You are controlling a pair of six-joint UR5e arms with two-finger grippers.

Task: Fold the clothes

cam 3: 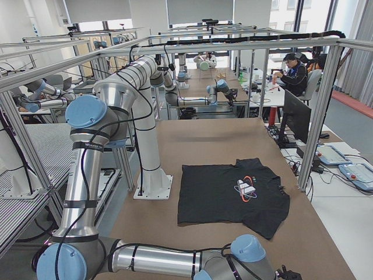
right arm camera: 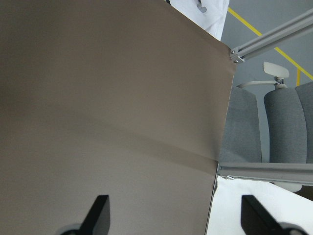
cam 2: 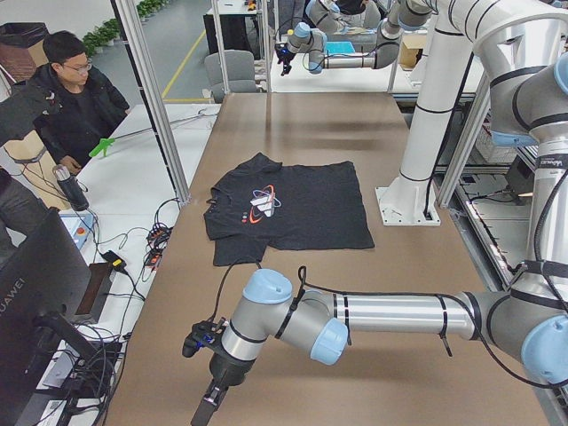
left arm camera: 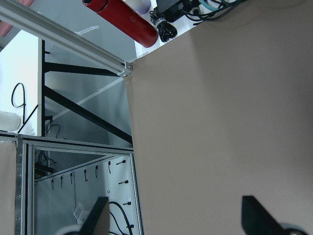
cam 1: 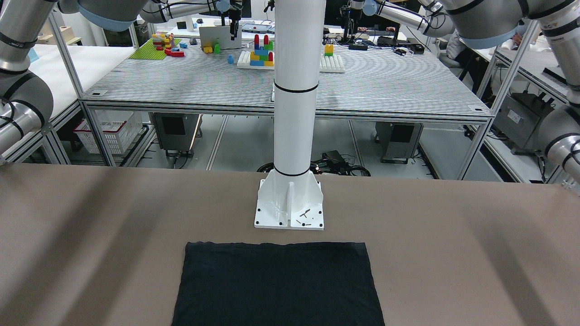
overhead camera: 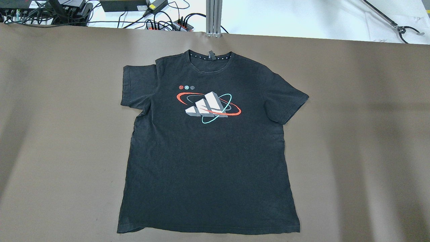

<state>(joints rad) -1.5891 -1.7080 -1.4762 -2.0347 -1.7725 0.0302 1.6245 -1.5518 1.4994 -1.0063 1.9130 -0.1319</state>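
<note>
The clothes are one black T-shirt (overhead camera: 208, 161) with a white, red and teal logo (overhead camera: 210, 105) on the chest. It lies flat and spread out, face up, in the middle of the brown table, with its collar away from the robot. It also shows in the front view (cam 1: 276, 285), the left view (cam 2: 293, 209) and the right view (cam 3: 233, 192). My left gripper (left arm camera: 176, 218) is open and empty over the table's left end, far from the shirt. My right gripper (right arm camera: 177, 215) is open and empty over the table's right end, also far from it.
The white pillar's base plate (cam 1: 290, 208) is bolted to the table just behind the shirt's hem. Aluminium frame posts (overhead camera: 213, 16) stand at the far edge. A person (cam 2: 67, 98) sits beyond the far edge. The table's corners (left arm camera: 128, 66) show in both wrist views.
</note>
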